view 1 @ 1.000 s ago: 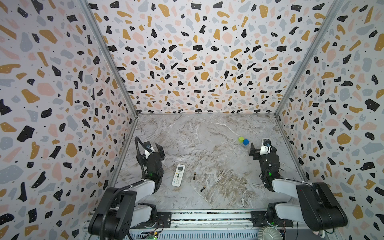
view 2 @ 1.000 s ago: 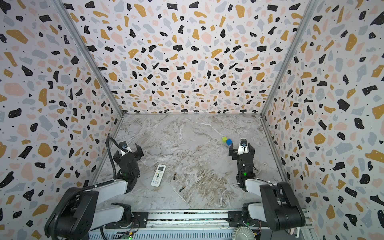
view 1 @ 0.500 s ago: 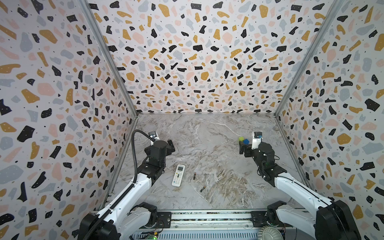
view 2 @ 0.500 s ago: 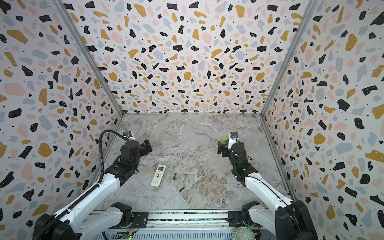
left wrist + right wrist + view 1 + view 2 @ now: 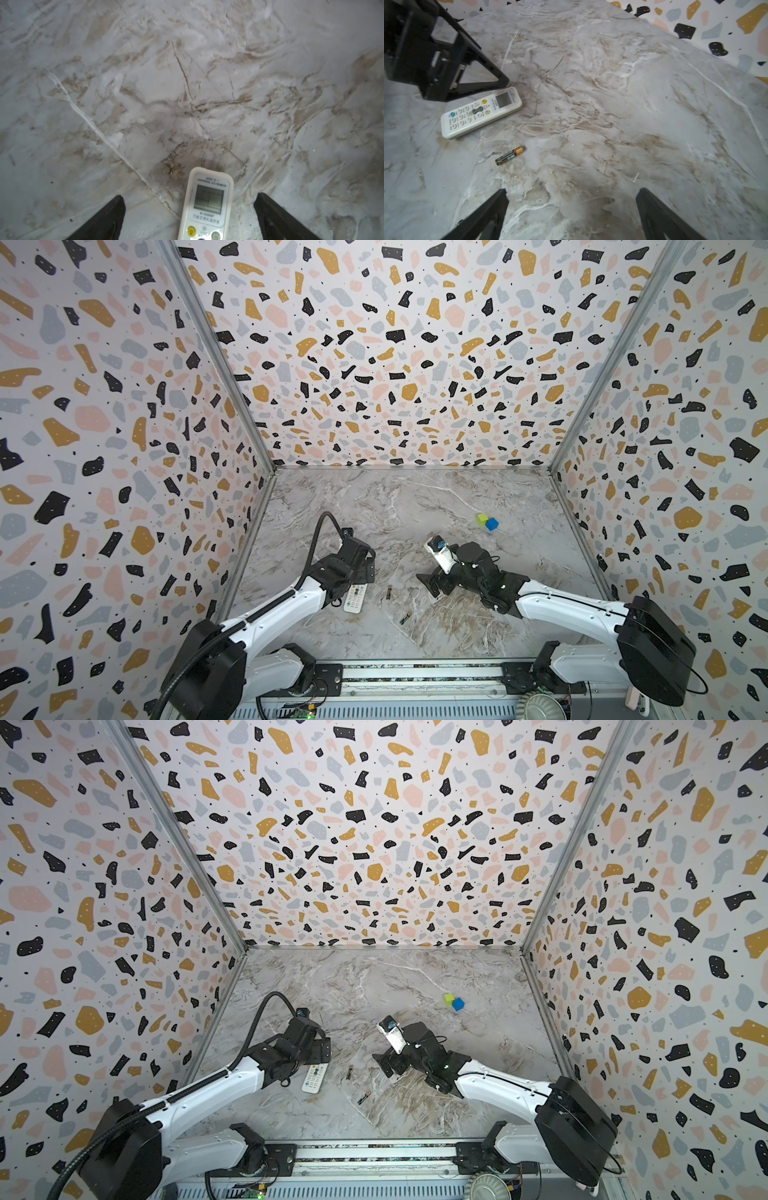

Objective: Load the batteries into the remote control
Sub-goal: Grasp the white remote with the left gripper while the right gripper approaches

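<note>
Flanking remote control (image 5: pixel 205 203), left fingers (image 5: pixel 104 218), buttons (image 5: pixel 191 230) cut off

Both arms stretch forward and low, the left gripper (image 5: pixel 189 196) and right gripper (image 5: pixel 572 190) each with jaws wide apart, the left one lying level with the right's fingertips (image 5: pixel 492 207), off to one side.

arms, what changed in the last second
The left gripper came forward from its tucked pose to sit over the screen end of the remote control. The right gripper swung in toward the middle, near the batteries. Both are open, holding nothing. The remote control, batteries and cubes stayed put.
</note>
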### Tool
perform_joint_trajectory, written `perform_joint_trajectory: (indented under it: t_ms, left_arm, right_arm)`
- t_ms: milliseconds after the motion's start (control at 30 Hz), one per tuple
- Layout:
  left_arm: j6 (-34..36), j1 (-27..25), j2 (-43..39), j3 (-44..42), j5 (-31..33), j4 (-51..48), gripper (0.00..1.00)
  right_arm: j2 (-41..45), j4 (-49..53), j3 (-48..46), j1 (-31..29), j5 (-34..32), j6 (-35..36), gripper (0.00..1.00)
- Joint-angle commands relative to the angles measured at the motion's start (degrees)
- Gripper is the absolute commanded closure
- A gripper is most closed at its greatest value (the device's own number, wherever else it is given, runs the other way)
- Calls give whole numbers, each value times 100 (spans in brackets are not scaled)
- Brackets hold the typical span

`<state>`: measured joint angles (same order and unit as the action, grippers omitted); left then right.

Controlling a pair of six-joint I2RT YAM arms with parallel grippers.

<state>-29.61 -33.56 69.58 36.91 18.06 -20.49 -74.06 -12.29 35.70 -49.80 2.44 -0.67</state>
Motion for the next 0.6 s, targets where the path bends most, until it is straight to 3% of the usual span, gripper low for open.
perform_joint_trajectory:
  t_ms: [0,167,567]
  left_arm:
    - [-172,-113,134,122,48,-56,0]
    - [-161,-256,503,231,161,-152,0]
    - [-117,-344,1152,452,367,-142,11]
  right_arm:
    - [-43,-270,89,-121,359,259,1]
    - [-186,-387,66,-152,613,224,1]
    - [-315,-357,103,-148,823,199,1]
